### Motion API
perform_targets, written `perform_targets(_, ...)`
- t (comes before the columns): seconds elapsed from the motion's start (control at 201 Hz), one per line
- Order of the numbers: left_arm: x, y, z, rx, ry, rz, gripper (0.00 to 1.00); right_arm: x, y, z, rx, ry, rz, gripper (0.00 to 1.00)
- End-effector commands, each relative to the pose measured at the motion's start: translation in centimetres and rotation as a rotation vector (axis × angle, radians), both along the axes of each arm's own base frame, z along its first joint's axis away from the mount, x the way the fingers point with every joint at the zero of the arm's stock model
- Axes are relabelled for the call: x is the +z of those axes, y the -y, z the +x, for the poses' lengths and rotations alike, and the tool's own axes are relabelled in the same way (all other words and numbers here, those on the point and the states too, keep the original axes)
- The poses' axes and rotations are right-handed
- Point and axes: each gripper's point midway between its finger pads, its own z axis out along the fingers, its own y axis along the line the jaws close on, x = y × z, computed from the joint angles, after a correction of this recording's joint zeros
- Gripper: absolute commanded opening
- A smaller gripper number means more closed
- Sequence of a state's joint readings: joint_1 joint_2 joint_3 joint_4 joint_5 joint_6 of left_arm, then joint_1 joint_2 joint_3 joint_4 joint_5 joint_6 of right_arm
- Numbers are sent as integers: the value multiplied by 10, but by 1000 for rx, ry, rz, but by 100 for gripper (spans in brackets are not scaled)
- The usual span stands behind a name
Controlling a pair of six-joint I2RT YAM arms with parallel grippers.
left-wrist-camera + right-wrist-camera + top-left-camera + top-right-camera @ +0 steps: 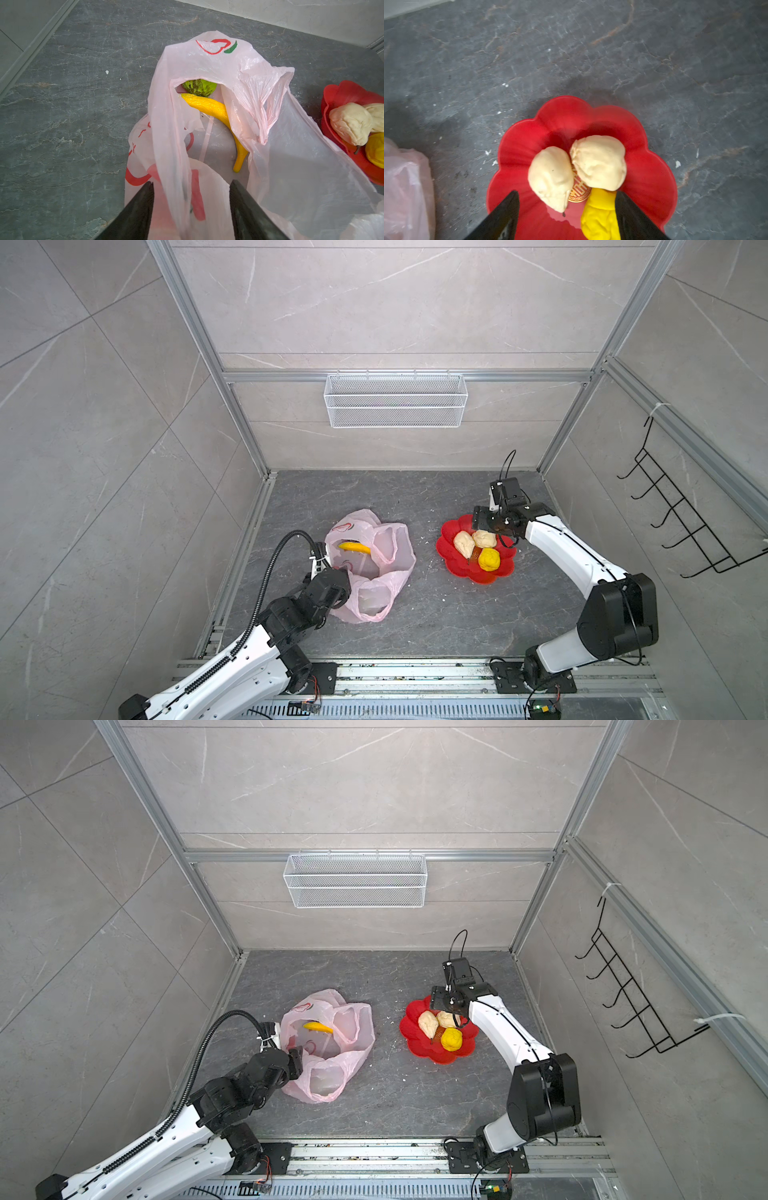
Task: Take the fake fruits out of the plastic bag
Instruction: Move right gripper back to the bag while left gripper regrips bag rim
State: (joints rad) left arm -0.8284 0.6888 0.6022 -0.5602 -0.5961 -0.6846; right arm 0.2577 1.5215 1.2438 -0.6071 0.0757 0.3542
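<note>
Dark stone surface (436,614) holds the plastic bag (395,547); inside, the banana (216,110) lies ahead of the left claw (192,182), jaws apart, long axis pointing at it; right claw (566,191), also apart, hovers over the dish (560,104)

Grey tile walls (395,302); dark stone floor (436,614); mesh basket (395,400); hook rack (685,506).

Pale-pink translucent plastic bag (207,66), red prints (one green stroke, upper centre). Yellow banana (216,112); green netted ball (199,87), dark mottling. Red dish (648,166), gold emblem; beige lumps (550,176); yellow lumpy fruit (600,218). Dark-grey veined floor (654,52).
</note>
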Motion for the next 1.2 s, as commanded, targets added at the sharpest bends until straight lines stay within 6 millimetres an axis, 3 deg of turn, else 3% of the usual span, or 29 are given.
perform_targets(0.0, 25, -1, 4, 12, 33, -14, 65, 30, -17, -6, 55, 50, -6, 74)
perform_targets(0.115, 33, 0, 3, 4, 28, -17, 67, 51, -52, -10, 138, 94, 23, 73)
perform_targets(0.284, 51, 3, -1, -16, 12, -38, 70, 72, -124, -20, 283, 142, 163, 65)
perform_targets(0.473, 68, 3, 0, -63, -60, 85, 76, 71, -195, -31, 401, 148, 290, 52)
perform_targets(0.642, 62, 12, 30, -152, -248, 152, 77, 63, -238, -40, 457, 128, 357, 51)
perform_targets(0.777, 57, 14, 56, -233, -381, 174, 79, 60, -242, -45, 455, 122, 373, 50)
perform_targets(0.936, 40, 20, 69, -375, -543, 277, 88, 62, -226, -52, 433, 143, 335, 50)
perform_targets(1.2, 17, 10, 97, -433, -619, 373, 80, 62, -212, -62, 421, 146, 317, 49)
